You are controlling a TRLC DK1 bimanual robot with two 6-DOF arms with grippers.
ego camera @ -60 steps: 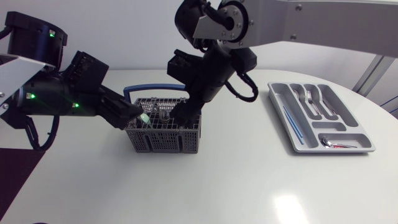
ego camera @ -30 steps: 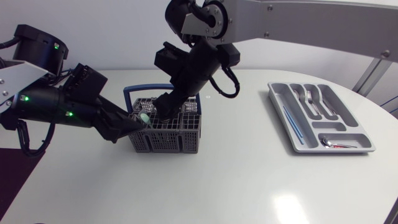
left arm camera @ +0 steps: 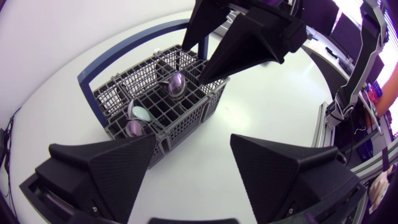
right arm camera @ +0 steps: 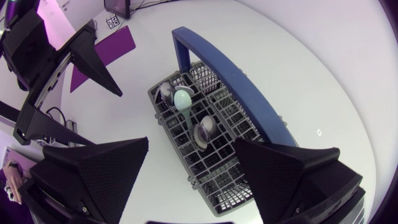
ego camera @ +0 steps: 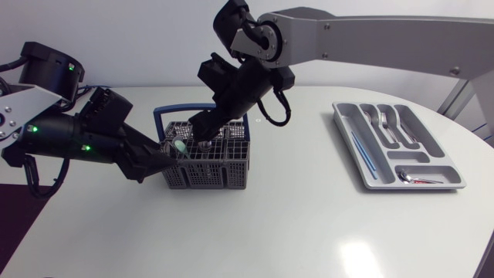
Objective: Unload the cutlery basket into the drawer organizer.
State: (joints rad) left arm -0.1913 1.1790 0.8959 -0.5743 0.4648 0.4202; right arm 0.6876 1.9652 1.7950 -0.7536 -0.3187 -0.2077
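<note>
The left gripper sits low at one end of the cutlery basket. Its two wedge fingers are spread wide with nothing between them, tips right by the basket's grey mesh wall. The basket stands upright on the white table, its blue handle arched up along one long side. In the end compartments closest to the left gripper, a mint-green spoon and a metal spoon stand bowl-up, just beside each other. A second metal spoon stands bowl-up nearer the basket's middle. Past it the right gripper hangs over the basket from above, fingers wide apart and holding nothing. Its tips look about level with the rim near that second metal spoon, though whether either touches it cannot be told. Farthest off, at the table's right side and well apart from the basket, lies the grey drawer organizer. Forks lie in its long middle compartments and a thin blue utensil in the long slot along its left edge. A lone spoon lies in the short cross compartment at its near end.
</note>
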